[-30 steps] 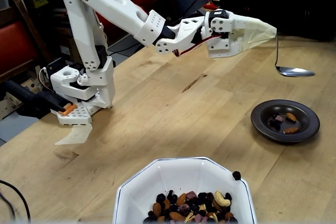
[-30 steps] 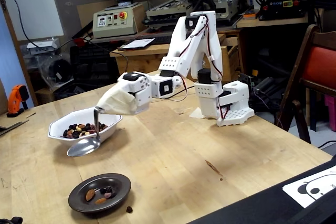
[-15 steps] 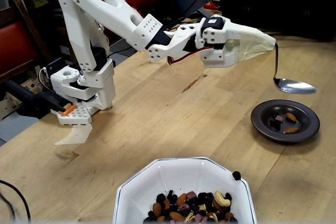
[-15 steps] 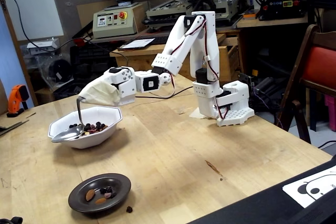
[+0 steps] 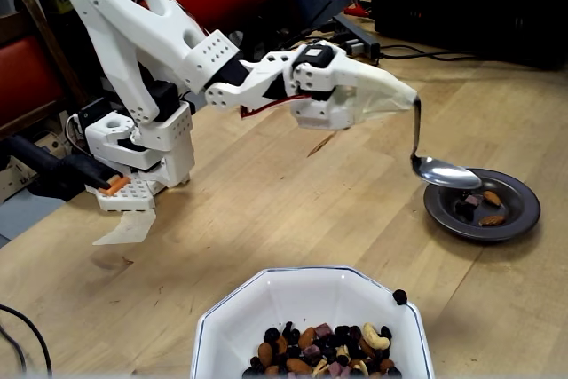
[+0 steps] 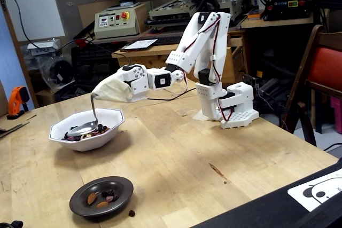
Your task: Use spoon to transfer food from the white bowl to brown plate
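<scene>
Fixed views: hand (image 6: 99,94) clamped on spoon (image 6: 83,128), empty over white bowl (image 6: 109,130). Some food (image 6: 101,198) on brown plate (image 6: 118,196); most still unscooped.

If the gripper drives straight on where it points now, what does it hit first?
Nothing close: the gripper, holding the spoon, points nearly level, higher than the white bowl and brown plate. Its way looks free; depth is unclear.
</scene>
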{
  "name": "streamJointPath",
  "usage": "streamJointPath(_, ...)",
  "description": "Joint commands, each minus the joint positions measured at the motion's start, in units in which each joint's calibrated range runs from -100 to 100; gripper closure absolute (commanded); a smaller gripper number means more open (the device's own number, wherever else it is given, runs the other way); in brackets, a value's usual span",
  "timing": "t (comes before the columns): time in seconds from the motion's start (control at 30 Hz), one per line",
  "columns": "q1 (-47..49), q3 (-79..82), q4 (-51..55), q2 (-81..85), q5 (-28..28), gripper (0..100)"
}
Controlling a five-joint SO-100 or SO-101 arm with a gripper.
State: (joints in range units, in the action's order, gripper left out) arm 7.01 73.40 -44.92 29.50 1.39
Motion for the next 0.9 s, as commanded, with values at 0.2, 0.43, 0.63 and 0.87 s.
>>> streamJointPath(0.2, -0.56, 2.44, 13.14, 14.36, 0.10, 97)
streamJointPath(0.43, -0.64, 2.88, 25.08, 26.26, -0.20, 97)
streamJointPath(0.63, -0.64, 2.97, 30.93, 32.16, -0.20, 97)
streamJointPath(0.87, -0.71, 3.06, 35.91, 34.13, -0.20, 97)
